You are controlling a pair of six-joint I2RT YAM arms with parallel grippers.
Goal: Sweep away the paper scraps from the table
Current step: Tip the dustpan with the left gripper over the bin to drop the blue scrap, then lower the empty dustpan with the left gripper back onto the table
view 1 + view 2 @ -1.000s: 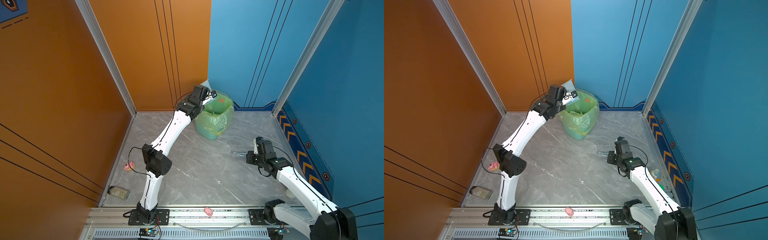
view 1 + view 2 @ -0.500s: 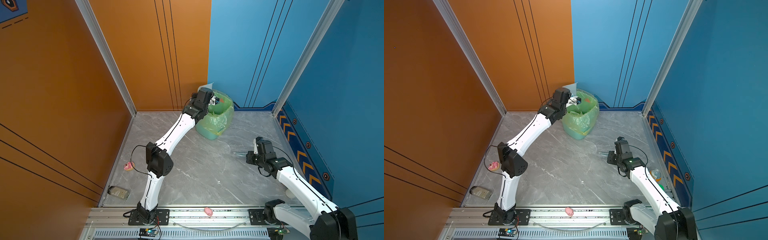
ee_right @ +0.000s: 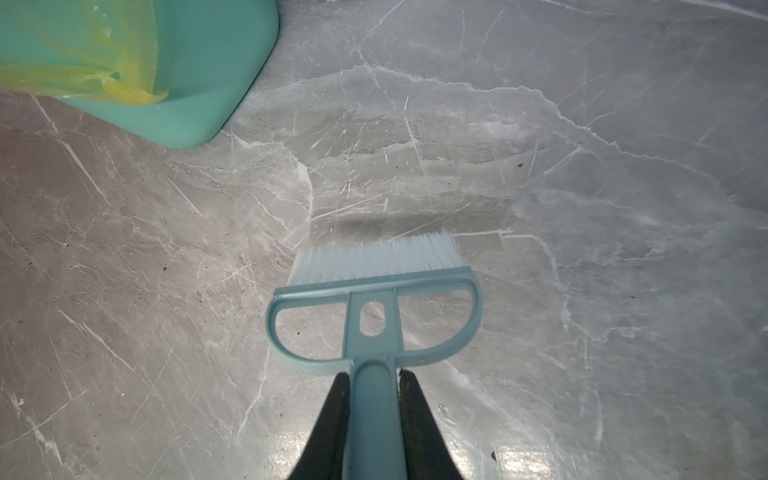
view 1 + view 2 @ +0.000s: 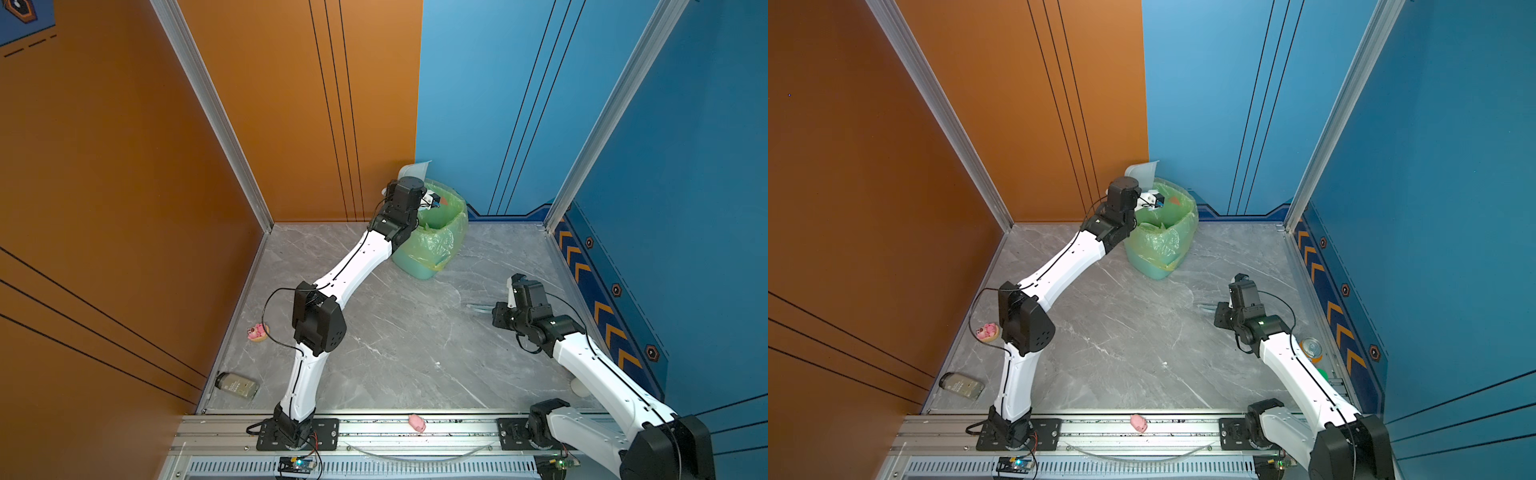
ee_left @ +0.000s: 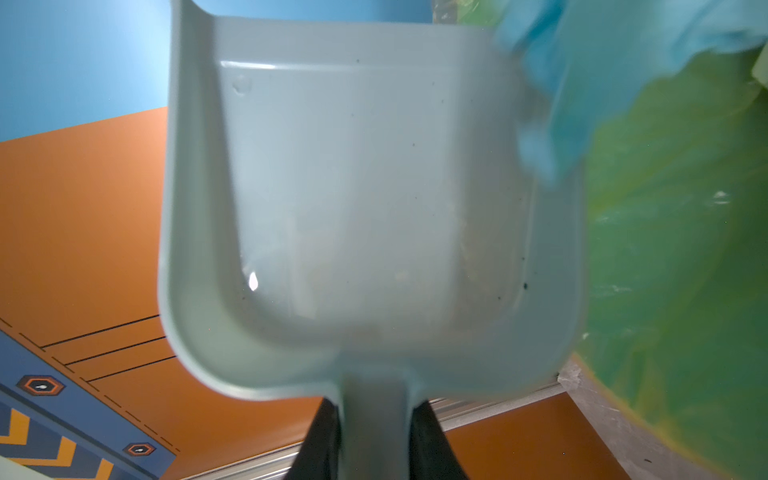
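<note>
1. Right tool [image 3: 376, 374] at three o'clock grips the brush [image 3: 376, 299], bristles over bare counter [image 4: 395, 353].
2. At twelve o'clock, left tool [image 5: 374, 405], clamped on the dustpan [image 5: 374, 199] handle, has tipped it steeper; paper scraps [image 5: 552, 95] slide into the bin [image 4: 415, 266], so sweeping looks nearly done.

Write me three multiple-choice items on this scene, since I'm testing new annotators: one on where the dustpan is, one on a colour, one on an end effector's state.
1. Where is the dustpan?
A. lying flat, let go
B. raised at the green bin
C. out of every view

2. What colour is the paper scrap at the dustpan's lip?
A. red
B. blue
C. pink

3. What state is the right end effector in?
A. open, empty
B. shut, empty
C. shut on the brush

Key:
1 B: both top views show it up at the bin's rim, held by the left end effector.
2 B: the left wrist view shows bright blue.
3 C: it clamps the brush's handle.
</note>
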